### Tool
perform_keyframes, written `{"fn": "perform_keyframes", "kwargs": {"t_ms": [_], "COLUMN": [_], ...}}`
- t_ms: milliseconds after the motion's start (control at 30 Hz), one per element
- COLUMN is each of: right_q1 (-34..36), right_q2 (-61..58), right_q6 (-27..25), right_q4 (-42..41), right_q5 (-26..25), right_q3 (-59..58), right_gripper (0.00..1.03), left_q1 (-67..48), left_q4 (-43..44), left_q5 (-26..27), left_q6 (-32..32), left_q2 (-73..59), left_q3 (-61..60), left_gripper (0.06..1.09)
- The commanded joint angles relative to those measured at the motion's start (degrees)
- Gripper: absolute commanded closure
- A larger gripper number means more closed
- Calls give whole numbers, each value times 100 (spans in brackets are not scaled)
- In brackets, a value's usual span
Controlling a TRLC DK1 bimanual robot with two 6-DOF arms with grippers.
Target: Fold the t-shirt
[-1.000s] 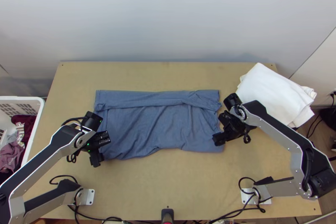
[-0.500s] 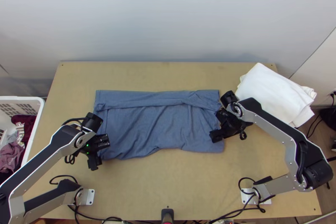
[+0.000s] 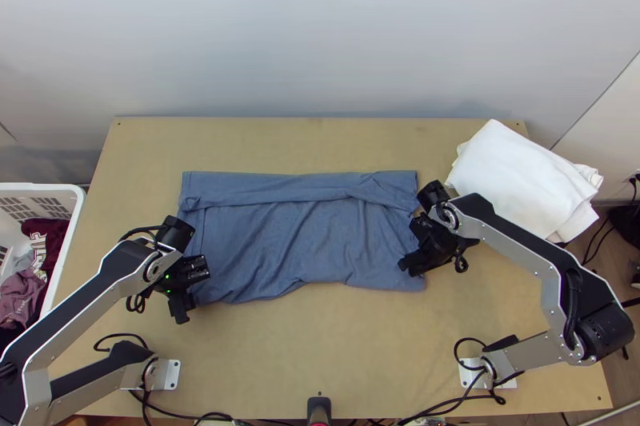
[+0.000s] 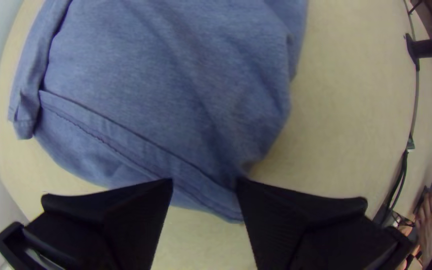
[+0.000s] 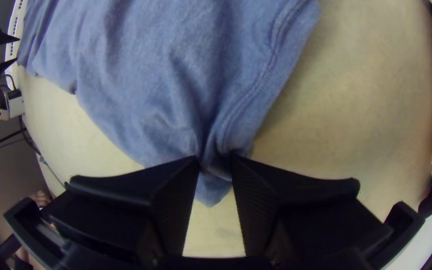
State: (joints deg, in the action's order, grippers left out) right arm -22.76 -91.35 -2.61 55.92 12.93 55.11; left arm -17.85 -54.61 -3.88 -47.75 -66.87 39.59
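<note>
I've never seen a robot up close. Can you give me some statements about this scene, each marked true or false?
1. The t-shirt is blue. True.
2. The white cloth lies on top of the t-shirt. False: the white cloth lies to its right.
3. A basket stands left of the table. True.
4. The left end effector is shut. False: the left end effector is open.
5. The right end effector is at a corner of the t-shirt. True.
</note>
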Motion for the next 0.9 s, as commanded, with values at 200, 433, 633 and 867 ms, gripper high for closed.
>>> {"fn": "perform_keyframes", "kwargs": {"t_ms": [200, 433, 633, 867], "right_q1": [0, 0, 0, 316], "right_q2": [12, -14, 118, 979], "right_q6": [-55, -73, -117, -196], "right_q4": [-187, -222, -204, 279], "right_q5": [-1, -1, 17, 447], "right_q3": [-115, -167, -211, 149], "right_gripper": [93, 98, 100, 100], "left_q1": [150, 255, 563, 1688], "left_q4": [64, 284, 267, -595], "left_q5": [282, 423, 546, 1346], "left_q6": [37, 11, -77, -226], "left_q2": [-45, -107, -221, -283], "left_q3": [-127, -277, -154, 989], "left_gripper": [57, 94, 105, 105]}}
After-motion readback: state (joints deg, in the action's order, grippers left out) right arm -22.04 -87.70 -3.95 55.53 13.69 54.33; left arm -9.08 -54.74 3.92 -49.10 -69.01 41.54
